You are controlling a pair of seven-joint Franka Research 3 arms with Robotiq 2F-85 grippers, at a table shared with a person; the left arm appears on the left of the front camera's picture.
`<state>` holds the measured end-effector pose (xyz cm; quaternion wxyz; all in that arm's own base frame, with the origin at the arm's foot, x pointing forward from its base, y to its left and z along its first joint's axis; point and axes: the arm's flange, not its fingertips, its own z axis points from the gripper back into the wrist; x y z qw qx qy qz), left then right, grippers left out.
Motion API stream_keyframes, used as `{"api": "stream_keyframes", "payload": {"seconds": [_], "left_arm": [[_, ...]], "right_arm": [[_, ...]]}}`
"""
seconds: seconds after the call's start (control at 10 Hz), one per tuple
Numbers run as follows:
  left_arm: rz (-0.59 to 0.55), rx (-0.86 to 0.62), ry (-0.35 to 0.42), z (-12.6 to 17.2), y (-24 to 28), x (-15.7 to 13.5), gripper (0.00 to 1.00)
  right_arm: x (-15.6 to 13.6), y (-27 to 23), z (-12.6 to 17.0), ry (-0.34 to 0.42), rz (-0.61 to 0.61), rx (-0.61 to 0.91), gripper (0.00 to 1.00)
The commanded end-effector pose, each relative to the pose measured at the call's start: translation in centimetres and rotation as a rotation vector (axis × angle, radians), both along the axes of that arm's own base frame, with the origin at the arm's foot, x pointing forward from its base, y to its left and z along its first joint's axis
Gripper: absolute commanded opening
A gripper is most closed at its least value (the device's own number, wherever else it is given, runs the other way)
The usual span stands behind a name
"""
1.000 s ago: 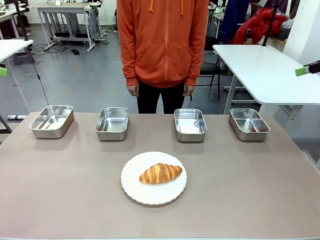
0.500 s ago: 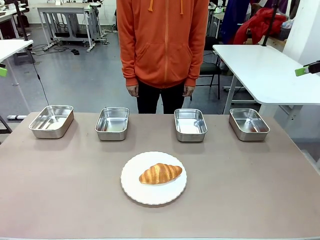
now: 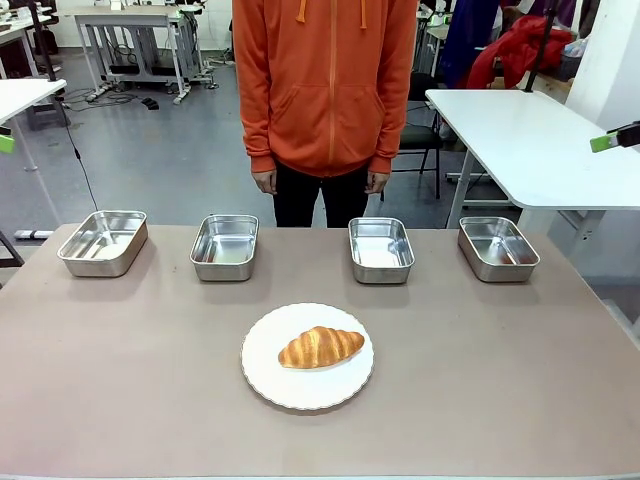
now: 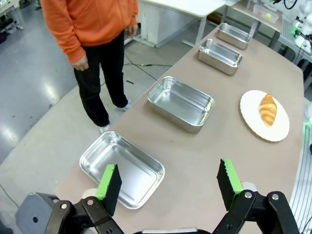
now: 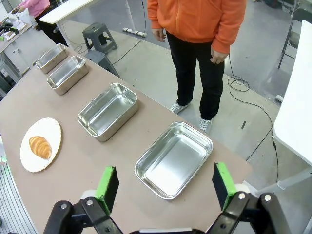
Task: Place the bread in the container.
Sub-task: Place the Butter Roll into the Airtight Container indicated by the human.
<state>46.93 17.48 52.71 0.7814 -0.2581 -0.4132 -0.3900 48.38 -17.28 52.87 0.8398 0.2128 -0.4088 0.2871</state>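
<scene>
The left gripper (image 4: 167,168) hangs over the left end of the table (image 3: 120,380), jaws spread wide and empty. Four empty stainless-steel pans line the far edge, first pan (image 3: 100,262), second pan (image 3: 222,270), third pan (image 3: 381,274), fourth pan (image 3: 500,272), and the croissant (image 3: 320,347) lies on the white plate (image 3: 300,385), nearer, before the middle two. The right gripper (image 5: 165,169) hangs over the right end, jaws likewise wide and empty.

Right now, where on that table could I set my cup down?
Either side of the white plate the table is bare, as is the near edge. The far edge is crowded: four steel pans in a row.
</scene>
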Motion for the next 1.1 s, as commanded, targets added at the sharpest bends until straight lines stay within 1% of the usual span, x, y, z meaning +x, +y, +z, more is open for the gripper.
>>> {"api": "stream_keyframes", "payload": {"seconds": [0.0,1.0], "left_arm": [[-0.001,-0.002,-0.004,0.21,0.12,0.0,1.0],[-0.001,-0.002,-0.004,0.21,0.12,0.0,1.0]], "right_arm": [[0.05,0.08,0.0,-0.001,0.004,0.002,1.0],[0.05,0.08,0.0,-0.001,0.004,0.002,1.0]]}}
